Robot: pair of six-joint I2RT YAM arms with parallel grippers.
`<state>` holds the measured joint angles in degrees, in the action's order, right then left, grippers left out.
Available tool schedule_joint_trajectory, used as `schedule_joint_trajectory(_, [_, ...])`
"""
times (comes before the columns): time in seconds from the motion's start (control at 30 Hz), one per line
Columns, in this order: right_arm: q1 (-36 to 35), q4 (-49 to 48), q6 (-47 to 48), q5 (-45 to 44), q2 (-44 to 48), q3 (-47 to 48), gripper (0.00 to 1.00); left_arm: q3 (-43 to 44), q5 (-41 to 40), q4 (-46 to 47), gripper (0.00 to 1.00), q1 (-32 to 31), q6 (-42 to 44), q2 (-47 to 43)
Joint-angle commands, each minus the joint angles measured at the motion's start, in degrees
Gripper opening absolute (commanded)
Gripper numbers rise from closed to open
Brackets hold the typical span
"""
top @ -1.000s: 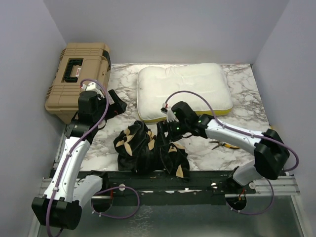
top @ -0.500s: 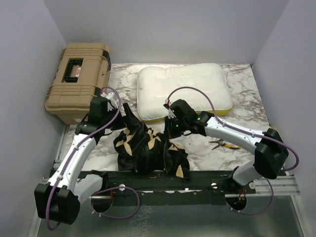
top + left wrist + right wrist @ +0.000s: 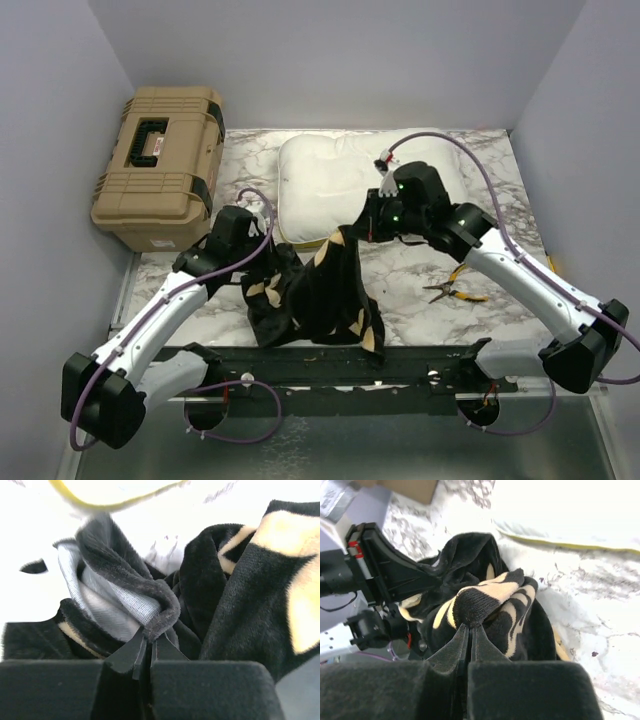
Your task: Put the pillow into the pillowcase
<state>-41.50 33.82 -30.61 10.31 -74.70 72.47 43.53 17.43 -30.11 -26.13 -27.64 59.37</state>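
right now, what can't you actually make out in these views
Mouth of the pillowcase: top view, fabric bunched, opening cannot be located.
Near edge of the pillow: top view, partly behind the right arm and the pillowcase; left wrist view, washed out and cut by the top edge.
Tips of the left gripper and right gripper: top view, covered by wrists and cloth.
The pliers: top view, too small for detail.

The left arm [image 3: 160,320] and right arm [image 3: 520,275] both angle inward, wrists near each other. The left gripper [image 3: 146,645] is clamped tight on a fold of the pillowcase [image 3: 250,605]. The right gripper [image 3: 470,632] pinches another fold.
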Motion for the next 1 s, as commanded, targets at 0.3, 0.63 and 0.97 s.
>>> schedule_joint_trajectory(0.3, [4.4,3.0,0.4,-7.1,6.9,14.9,0.00,25.0,-26.9,0.4,0.00,-0.2,-1.4,-10.4])
schedule_joint_trajectory(0.63, [4.4,0.2,2.4,-7.1,11.5,20.9,0.00,40.2,-37.0,0.6,0.00,-0.2,2.6,-14.4])
schedule_joint_trajectory(0.97, [4.4,3.8,3.7,-12.6,15.1,24.2,0.00,41.4,-41.9,-2.6,0.00,-0.2,0.8,-17.6])
